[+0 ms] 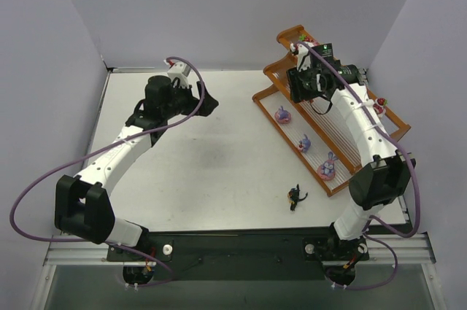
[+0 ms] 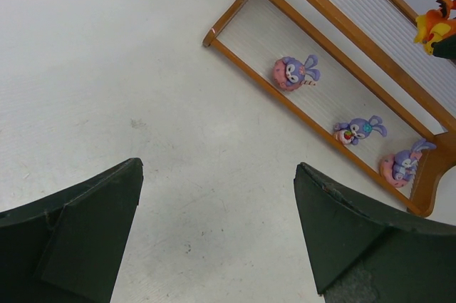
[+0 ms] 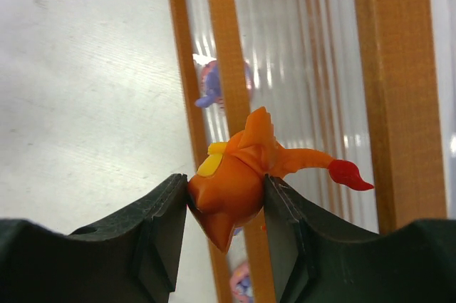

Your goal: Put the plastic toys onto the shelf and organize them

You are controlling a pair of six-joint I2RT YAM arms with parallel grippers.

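Note:
My right gripper (image 3: 226,187) is shut on the orange toy (image 3: 239,175), which has a red-tipped tail, and holds it above the orange-brown shelf (image 3: 388,68). In the top view this gripper (image 1: 300,85) hovers over the shelf's (image 1: 266,98) middle tiers. Three purple-pink toys (image 1: 282,114) (image 1: 304,143) (image 1: 327,168) stand along the lowest tier. A black winged toy (image 1: 295,195) lies on the table in front of the shelf. My left gripper (image 2: 217,167) is open and empty above bare table, left of the shelf (image 2: 242,60). The left wrist view also shows the orange toy (image 2: 436,23).
Small figurines sit on the top tier (image 1: 305,39) and a red one by the shelf's right end (image 1: 379,104). Grey walls enclose the table on three sides. The right arm (image 1: 365,128) stretches over the shelf.

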